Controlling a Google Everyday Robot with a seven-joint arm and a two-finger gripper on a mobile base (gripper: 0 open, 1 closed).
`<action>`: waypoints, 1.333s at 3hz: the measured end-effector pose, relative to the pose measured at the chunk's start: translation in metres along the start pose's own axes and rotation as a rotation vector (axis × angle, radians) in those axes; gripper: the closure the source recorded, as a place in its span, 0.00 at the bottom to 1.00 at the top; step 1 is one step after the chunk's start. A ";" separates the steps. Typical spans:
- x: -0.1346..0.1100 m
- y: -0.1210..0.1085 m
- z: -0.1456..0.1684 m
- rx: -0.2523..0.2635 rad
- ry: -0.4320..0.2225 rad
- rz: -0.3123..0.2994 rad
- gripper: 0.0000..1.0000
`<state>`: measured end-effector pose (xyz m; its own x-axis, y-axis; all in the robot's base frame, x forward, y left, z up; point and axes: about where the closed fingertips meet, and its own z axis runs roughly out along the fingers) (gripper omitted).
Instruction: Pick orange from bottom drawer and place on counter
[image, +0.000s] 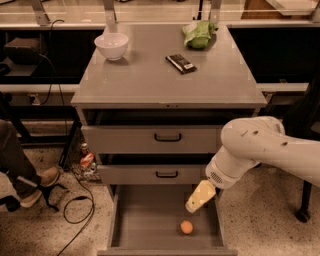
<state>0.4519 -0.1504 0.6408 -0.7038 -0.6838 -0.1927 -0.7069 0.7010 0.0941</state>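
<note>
The orange (186, 227) is a small, smooth, round fruit with no long axis to speak of. It lies on the flat grey metal floor of the bottom drawer (145, 220), right of the middle and towards the front. That drawer stands pulled out towards the camera, a deep plain tray with thin upright walls. The gripper (200, 196) is a pale yellowish, tapered piece at the end of a thick, rounded white arm (260, 145) that reaches in from the right. It hangs over the right side of the open drawer, slanting down and to the left, with its tip just above and behind the orange and apart from it. Whether it is released or clenched cannot be told, and it holds nothing that shows. Above are two shallower grey drawers (125, 139) with black handles. The counter (150, 80) is a broad, smooth, flat grey top with a thin edge. It bears a round white bowl (111, 46) at the back left, a crumpled green bag (199, 34) at the back right and a flat dark packet (180, 63) lying at a slant.
</note>
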 end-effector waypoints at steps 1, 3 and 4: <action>-0.007 -0.017 0.096 -0.029 0.054 0.183 0.00; -0.016 -0.023 0.160 -0.044 0.076 0.349 0.00; -0.016 -0.024 0.174 -0.041 0.085 0.413 0.00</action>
<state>0.4923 -0.1211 0.4717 -0.9306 -0.3628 -0.0498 -0.3655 0.9121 0.1859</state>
